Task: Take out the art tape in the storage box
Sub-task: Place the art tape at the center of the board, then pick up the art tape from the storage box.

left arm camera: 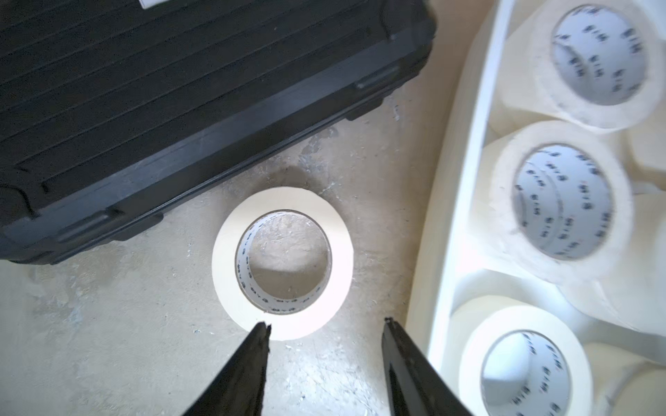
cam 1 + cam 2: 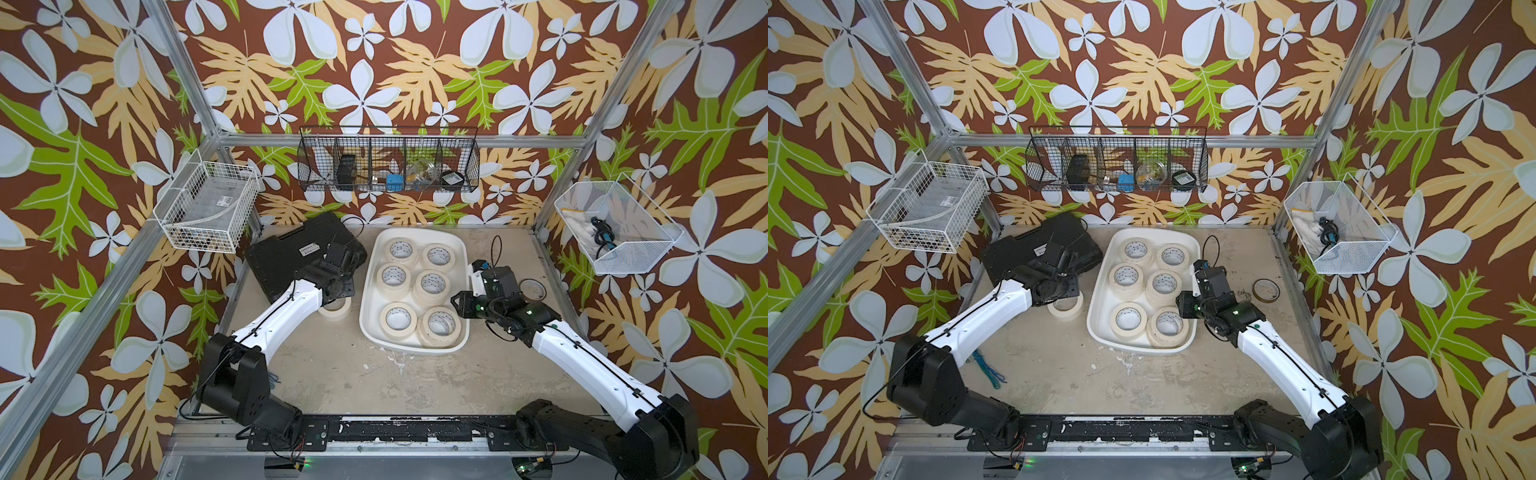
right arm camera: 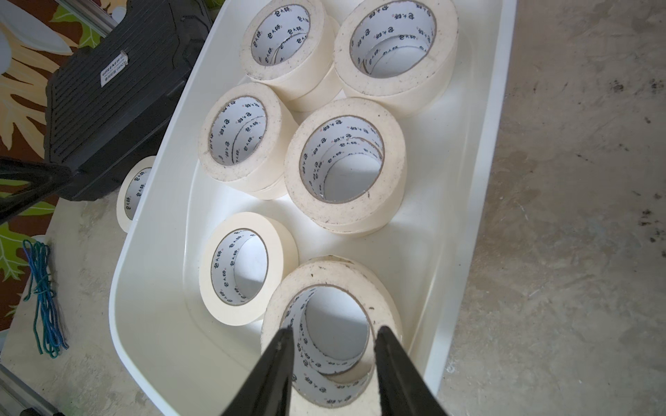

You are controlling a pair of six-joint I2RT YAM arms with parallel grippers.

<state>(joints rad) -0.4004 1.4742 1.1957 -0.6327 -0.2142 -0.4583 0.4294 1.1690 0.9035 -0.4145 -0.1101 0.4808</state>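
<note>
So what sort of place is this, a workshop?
Probably a staged robot test cell, not a real workshop: an aluminium frame hung with floral print walls, and a left arm and a right arm mounted at a small table.

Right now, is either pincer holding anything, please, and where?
Nothing: left pincer open by the loose roll, right pincer open over a boxed roll.

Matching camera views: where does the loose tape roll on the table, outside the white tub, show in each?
Both top views: tape roll left of storage box, partly under left arm.
Left wrist: roll centred, before left gripper.
Right wrist: roll behind the box's rim.
Shared landmark: black case beside it.
</note>
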